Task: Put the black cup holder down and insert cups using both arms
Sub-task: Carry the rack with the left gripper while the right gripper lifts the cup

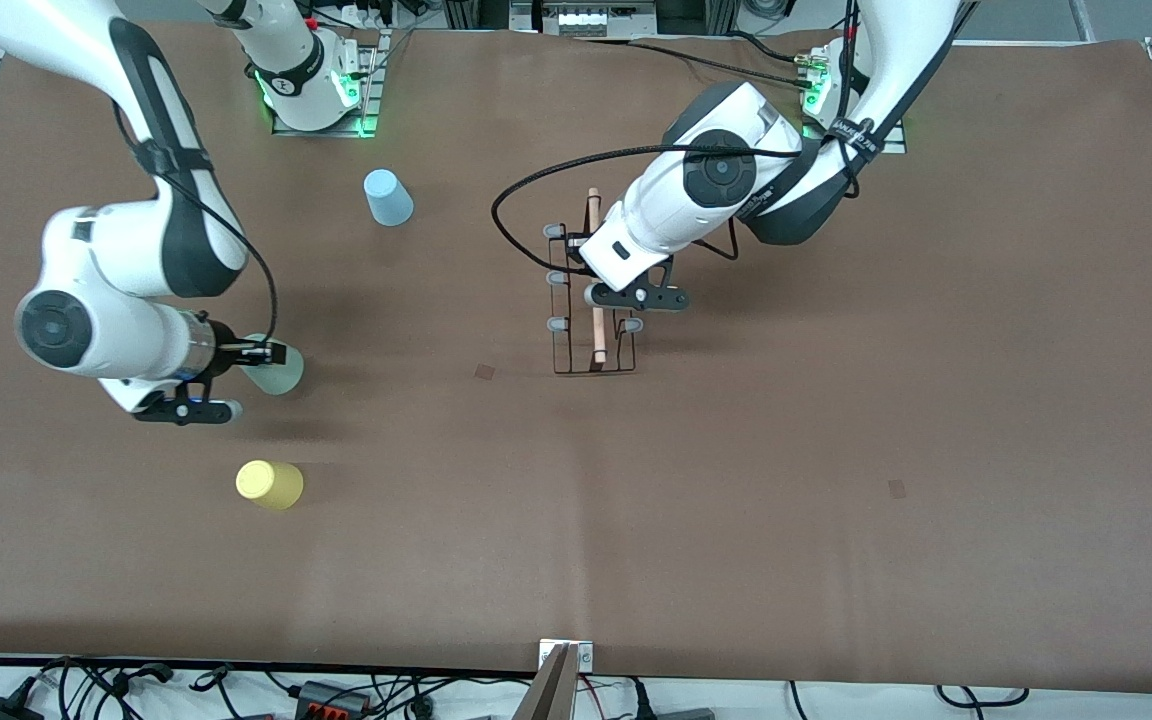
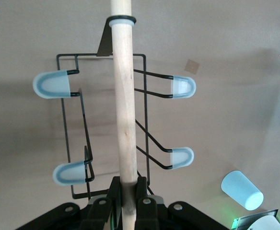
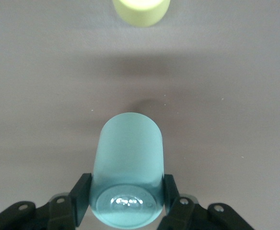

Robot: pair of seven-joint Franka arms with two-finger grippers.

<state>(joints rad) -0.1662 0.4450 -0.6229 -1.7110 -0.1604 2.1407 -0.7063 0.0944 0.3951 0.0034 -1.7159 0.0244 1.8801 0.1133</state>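
1. My left claw (image 2: 128, 194) is clamped on the wooden handle (image 2: 122, 105) of the black cup holder (image 1: 591, 300), which is held above mid-worktop (image 1: 836, 450).
2. My right claw (image 3: 127, 194) grips the mint green cup (image 3: 129, 163) on both sides, toward the right arm's end of the worktop.
3. The yellow cup (image 1: 270, 484) lies nearer the front camera than the mint one.
4. The light blue cup (image 1: 388, 197) stands farther from that camera, near the right arm's base.

left pincer (image 2: 127, 191) clamped, right pincer (image 3: 125, 194) clamped
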